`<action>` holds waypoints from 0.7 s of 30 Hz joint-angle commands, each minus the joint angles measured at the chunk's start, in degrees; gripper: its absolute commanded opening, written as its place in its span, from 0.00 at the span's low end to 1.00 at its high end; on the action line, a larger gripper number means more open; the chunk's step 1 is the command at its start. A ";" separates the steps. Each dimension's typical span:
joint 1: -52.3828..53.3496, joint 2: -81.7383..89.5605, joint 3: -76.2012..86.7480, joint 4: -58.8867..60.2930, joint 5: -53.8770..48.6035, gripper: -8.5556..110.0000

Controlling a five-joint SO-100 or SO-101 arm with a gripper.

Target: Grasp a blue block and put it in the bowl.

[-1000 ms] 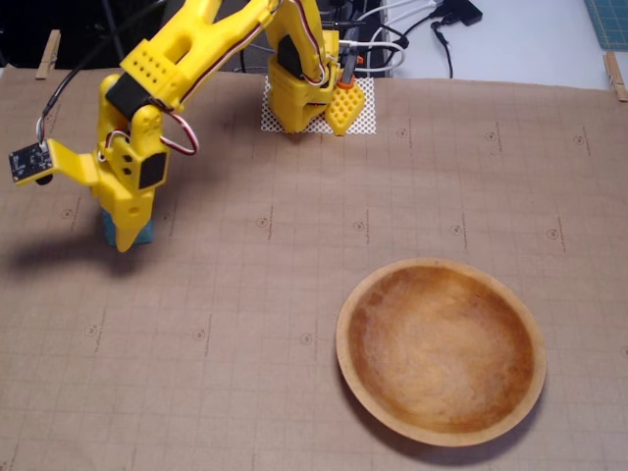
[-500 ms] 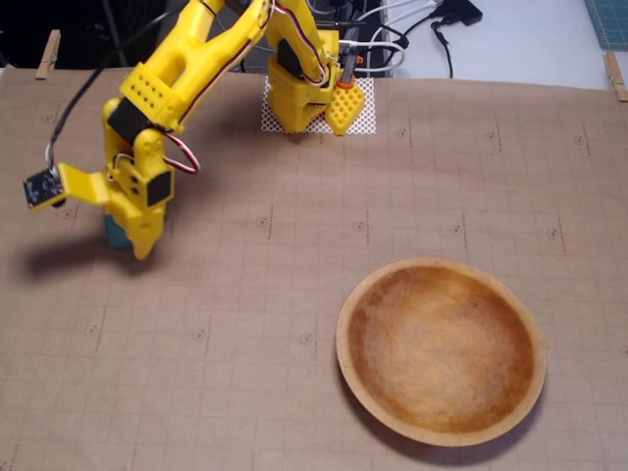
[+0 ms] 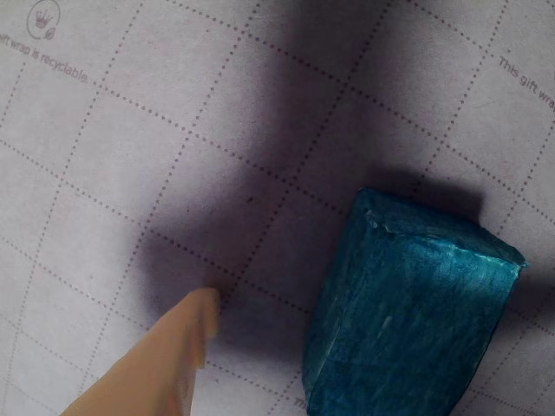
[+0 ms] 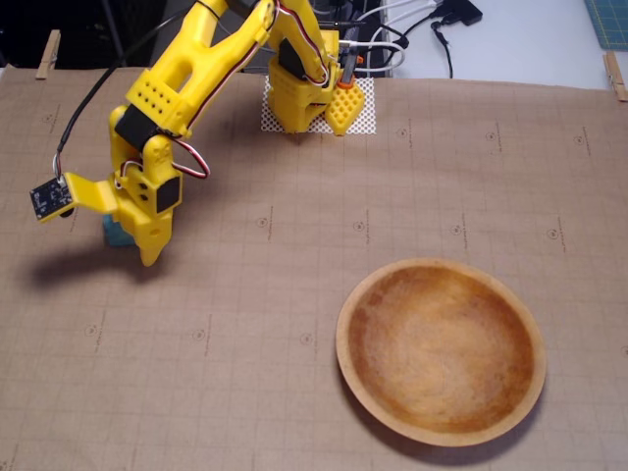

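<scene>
The blue block (image 3: pixel 408 316) is a teal, rough-surfaced block lying on the dotted-grid paper at the lower right of the wrist view. One tan fingertip (image 3: pixel 195 325) of my gripper (image 3: pixel 269 338) comes in from the lower left and stands just left of the block, with a gap between them; the other finger is out of view. The gripper looks open and holds nothing. In the fixed view the gripper (image 4: pixel 137 250) points down at the mat's left side, with only a corner of the block (image 4: pixel 115 234) showing behind it. The wooden bowl (image 4: pixel 442 437) sits empty at the lower right.
The yellow arm (image 4: pixel 196 69) reaches from its base (image 4: pixel 304 98) at the top centre to the left. Cables lie behind the base. Brown grid paper (image 4: pixel 294 294) covers the table, pinned by clothespins at the edges.
</scene>
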 commanded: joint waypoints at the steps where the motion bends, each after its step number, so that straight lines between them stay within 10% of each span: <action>1: -0.18 1.41 -2.90 0.53 -1.49 0.57; 21: 0.44 1.85 -2.72 0.62 -3.25 0.31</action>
